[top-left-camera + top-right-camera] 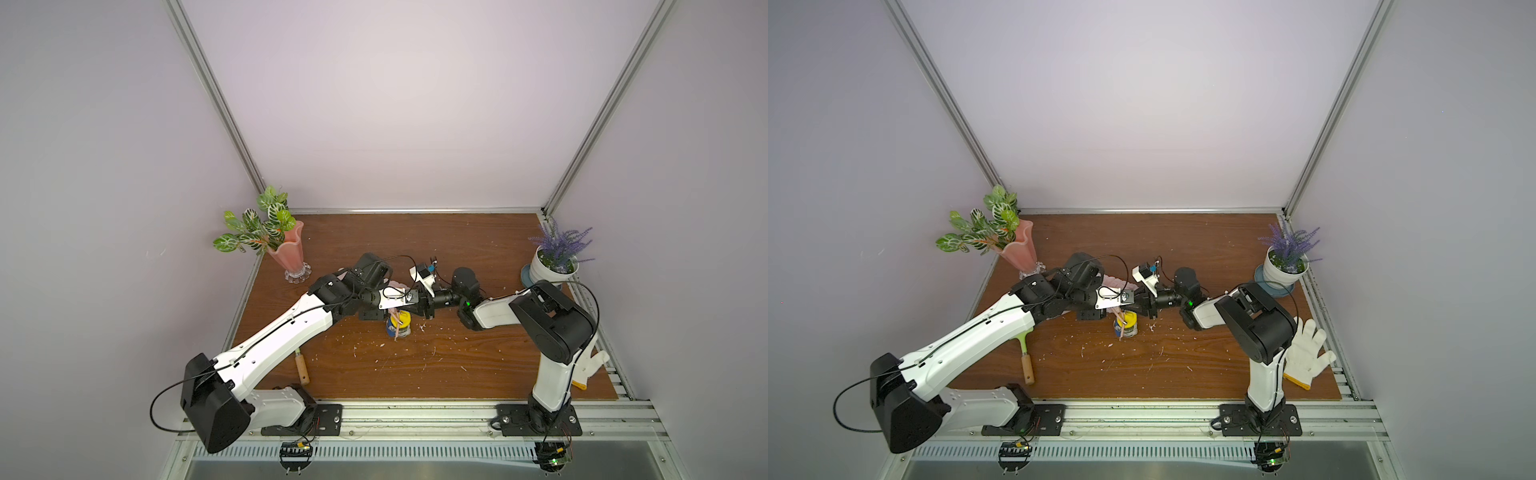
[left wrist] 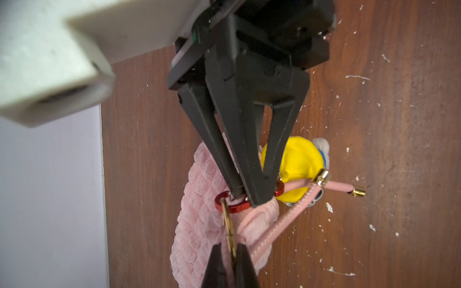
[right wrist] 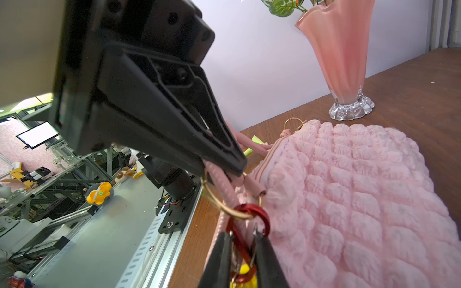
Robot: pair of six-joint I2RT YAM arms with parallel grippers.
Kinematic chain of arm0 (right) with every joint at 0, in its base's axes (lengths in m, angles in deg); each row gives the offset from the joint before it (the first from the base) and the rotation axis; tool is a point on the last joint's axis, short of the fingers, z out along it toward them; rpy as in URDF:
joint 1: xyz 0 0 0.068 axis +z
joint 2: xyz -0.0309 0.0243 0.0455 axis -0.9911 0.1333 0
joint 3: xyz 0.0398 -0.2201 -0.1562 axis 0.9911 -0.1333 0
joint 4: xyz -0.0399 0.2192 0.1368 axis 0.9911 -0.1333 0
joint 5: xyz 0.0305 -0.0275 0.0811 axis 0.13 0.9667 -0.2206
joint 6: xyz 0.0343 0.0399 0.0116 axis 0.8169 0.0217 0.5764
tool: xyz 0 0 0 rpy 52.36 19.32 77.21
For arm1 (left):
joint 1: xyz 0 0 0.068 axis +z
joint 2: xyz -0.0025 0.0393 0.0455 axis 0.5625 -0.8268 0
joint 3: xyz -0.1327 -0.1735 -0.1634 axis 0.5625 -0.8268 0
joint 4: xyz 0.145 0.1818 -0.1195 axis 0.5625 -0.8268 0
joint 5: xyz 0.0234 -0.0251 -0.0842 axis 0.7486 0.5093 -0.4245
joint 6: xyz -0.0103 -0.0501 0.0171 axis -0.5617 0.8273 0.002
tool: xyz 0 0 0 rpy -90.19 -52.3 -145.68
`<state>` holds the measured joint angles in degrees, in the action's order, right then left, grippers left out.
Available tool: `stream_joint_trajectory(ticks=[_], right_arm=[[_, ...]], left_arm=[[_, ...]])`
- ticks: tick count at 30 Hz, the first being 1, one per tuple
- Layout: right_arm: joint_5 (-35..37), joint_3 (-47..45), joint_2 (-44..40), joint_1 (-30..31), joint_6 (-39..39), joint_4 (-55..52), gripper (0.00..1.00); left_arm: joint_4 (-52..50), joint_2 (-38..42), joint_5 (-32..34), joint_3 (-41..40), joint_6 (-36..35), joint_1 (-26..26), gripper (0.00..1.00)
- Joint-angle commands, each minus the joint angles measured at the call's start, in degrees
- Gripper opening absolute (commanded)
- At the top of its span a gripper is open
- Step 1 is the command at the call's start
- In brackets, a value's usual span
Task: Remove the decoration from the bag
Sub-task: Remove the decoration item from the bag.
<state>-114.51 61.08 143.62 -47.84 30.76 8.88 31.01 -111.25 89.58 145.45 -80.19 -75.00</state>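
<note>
Decoration [image 2: 299, 167], the small toy figurine with a yellow top and blue body, sits mid-table just below where my two claws meet, on the side toward my bases in both top views. I cannot tell whether it rests on the brown wooden tabletop [image 2: 399, 124] or dangles just above it.

The bag [image 3: 349, 199], a soft pale-pink pouch of puffy quilted squares, lies on that tabletop with one corner raised toward my claws. Its pink rope strap [image 2: 282, 225] trails beside the decoration.

From that corner comes a thin gold metal ring [image 2: 229, 229], and my left claw [image 3: 234, 169] is clamped tight on it. Hooked through the ring is the decoration's little red metal clasp [image 3: 253, 208]. My right claw [image 3: 241, 234] pinches it, one finger on each flank.

What the next move turns on, as I judge it, is how the clasp lies. Its long axis runs crosswise to my right fingers, its hooked end points at the ring and my left claw, and the figurine sits behind it. So the clasp should come free by sliding away from my left claw once its gate gives.
</note>
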Motion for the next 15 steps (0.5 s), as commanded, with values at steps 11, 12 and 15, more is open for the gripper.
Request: stream_joint_trajectory(ticks=[11,12,15], right_arm=[[7.63,0.32,-9.3,1.89,-17.26,-16.27,0.1],[8.06,0.44,-9.67,2.13,-18.35,-17.14,0.09],[9.22,0.59,-10.69,2.5,-20.75,-19.29,0.06]], left_arm=[[0.12,-1.17,1.79,2.03,1.01,-0.62,0.0],[0.14,-1.31,1.79,2.3,1.45,-0.62,0.0],[0.06,-1.75,1.71,2.84,2.52,-0.62,0.0]])
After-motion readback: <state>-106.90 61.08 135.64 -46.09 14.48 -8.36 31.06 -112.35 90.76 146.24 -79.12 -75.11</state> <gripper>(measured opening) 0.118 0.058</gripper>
